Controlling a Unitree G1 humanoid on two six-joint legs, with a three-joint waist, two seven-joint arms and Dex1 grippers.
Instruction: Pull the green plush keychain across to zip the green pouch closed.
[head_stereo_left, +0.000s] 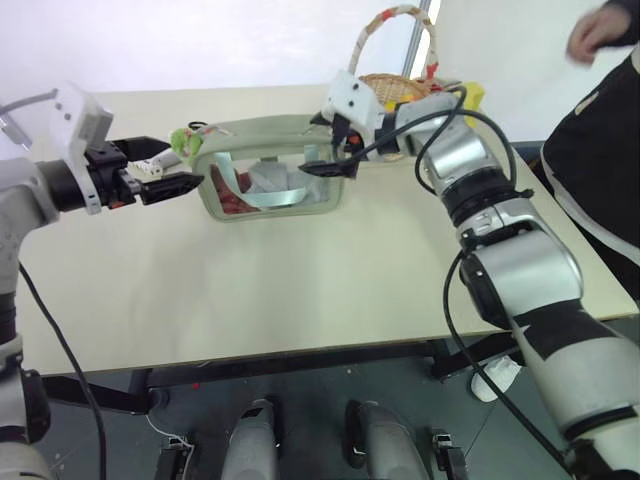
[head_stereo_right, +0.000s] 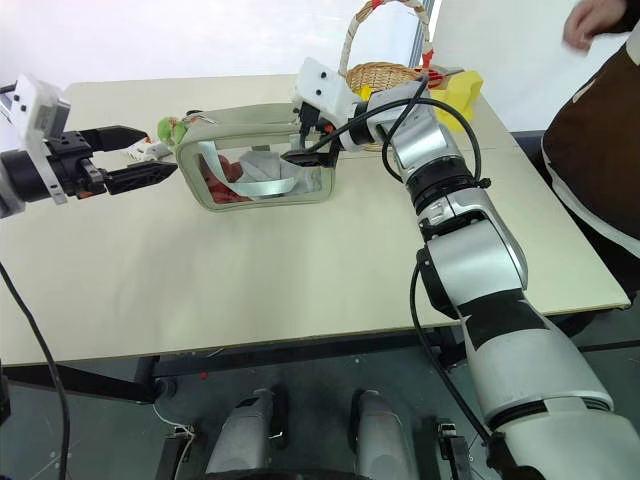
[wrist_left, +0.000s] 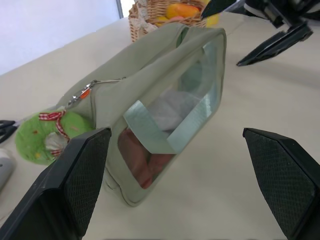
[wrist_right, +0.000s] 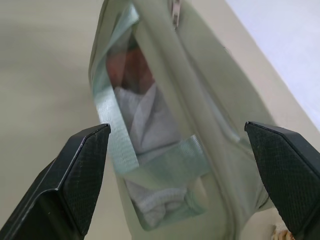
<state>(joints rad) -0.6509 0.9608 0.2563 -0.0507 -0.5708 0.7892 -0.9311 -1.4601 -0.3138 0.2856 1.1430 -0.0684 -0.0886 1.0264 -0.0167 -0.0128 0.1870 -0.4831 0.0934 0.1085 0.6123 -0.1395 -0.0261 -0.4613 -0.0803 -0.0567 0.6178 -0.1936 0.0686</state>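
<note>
The green pouch (head_stereo_left: 270, 175) stands on the table with its clear window facing me, and a pale blue strap shows behind the window. The green plush keychain (head_stereo_left: 184, 140) hangs off the pouch's left end, clipped to the zipper pull (wrist_left: 85, 93). My left gripper (head_stereo_left: 168, 170) is open just left of the pouch, level with it, and the keychain (wrist_left: 37, 136) lies beside its far finger. My right gripper (head_stereo_left: 330, 148) is open at the pouch's right end, one finger above the top edge and one in front of the window. In the right wrist view the pouch (wrist_right: 200, 100) sits between its fingers.
A wicker basket (head_stereo_left: 395, 85) and yellow sponge blocks (head_stereo_left: 472, 95) stand behind the pouch's right end. A person (head_stereo_left: 600, 160) stands at the table's right side with a hand (head_stereo_left: 605, 30) raised. The table's front half (head_stereo_left: 300, 290) is bare.
</note>
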